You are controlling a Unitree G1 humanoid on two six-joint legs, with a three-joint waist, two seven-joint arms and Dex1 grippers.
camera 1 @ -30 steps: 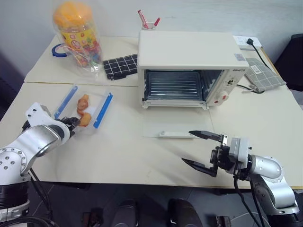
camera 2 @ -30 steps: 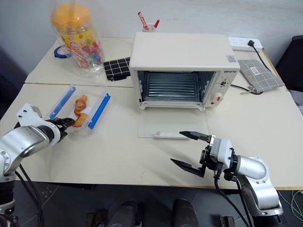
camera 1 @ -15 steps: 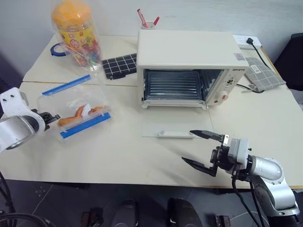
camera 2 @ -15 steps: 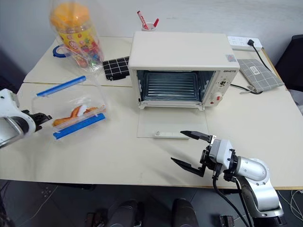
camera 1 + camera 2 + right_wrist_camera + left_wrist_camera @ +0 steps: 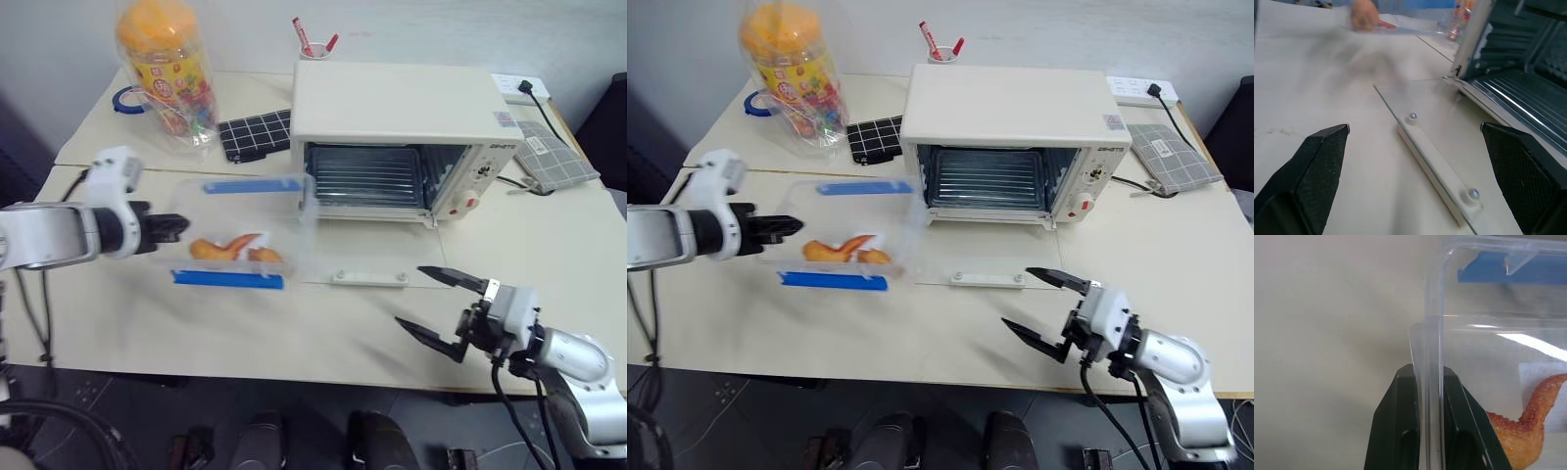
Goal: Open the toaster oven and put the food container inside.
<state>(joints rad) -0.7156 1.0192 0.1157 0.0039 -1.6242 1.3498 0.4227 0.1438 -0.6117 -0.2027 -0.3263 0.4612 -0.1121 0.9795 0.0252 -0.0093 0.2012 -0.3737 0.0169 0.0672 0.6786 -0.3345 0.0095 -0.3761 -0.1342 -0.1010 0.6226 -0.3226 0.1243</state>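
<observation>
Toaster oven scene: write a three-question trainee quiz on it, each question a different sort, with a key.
1. True or false: the toaster oven has its glass door shut.
2. Which gripper holds the food container? A. the left gripper B. the right gripper C. neither
3. Fill in: the tall clear jar at the table's back left has an ______ lid.

Key
1. False. The door lies folded down flat on the table, with the wire rack exposed.
2. A. Its fingers pinch the container's clear wall; the right gripper is open near the door's handle.
3. orange
</observation>
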